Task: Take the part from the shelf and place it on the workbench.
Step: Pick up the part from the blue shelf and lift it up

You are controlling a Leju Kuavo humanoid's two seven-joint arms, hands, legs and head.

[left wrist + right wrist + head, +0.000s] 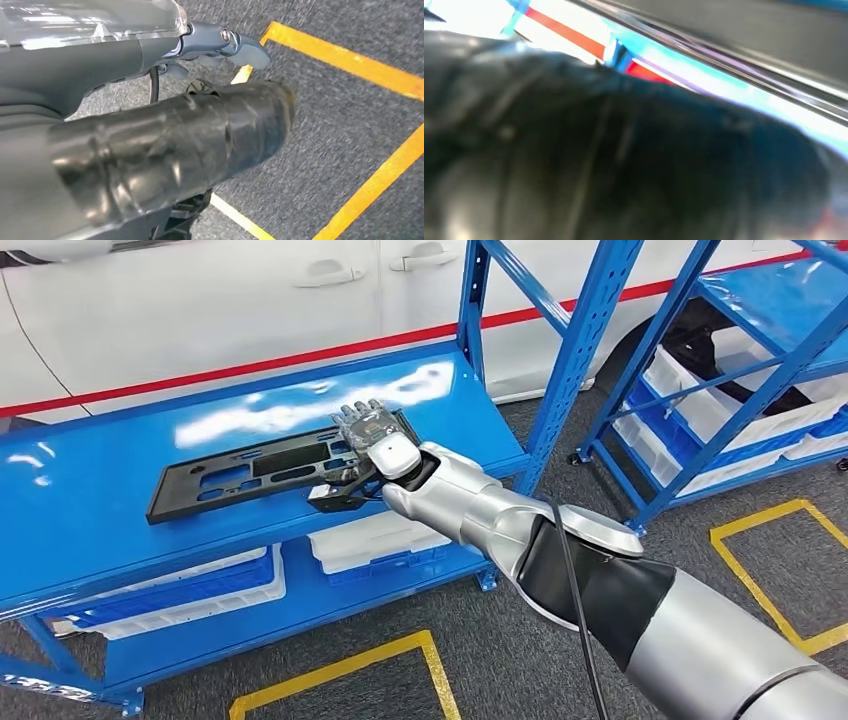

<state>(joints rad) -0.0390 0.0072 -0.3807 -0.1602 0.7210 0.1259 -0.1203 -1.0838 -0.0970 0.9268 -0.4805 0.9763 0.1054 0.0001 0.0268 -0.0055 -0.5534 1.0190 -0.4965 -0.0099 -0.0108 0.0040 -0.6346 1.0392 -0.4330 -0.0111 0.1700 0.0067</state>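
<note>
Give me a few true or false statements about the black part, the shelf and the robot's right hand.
1. The black part lies flat on the blue shelf. True.
2. The right hand is at the part's right end. True.
3. The part is standing upright against a post. False: it lies flat.
4. The bins under the shelf board are red. False: they are white and blue.
5. The floor lines are yellow. True.

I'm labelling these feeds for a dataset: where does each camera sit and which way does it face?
Head view: high on the body, looking down at the blue shelf, black part and right hand.
Left wrist view: behind the left hand, facing grey floor.
Right wrist view: behind the blurred right hand.
Shared: blue shelf.
</note>
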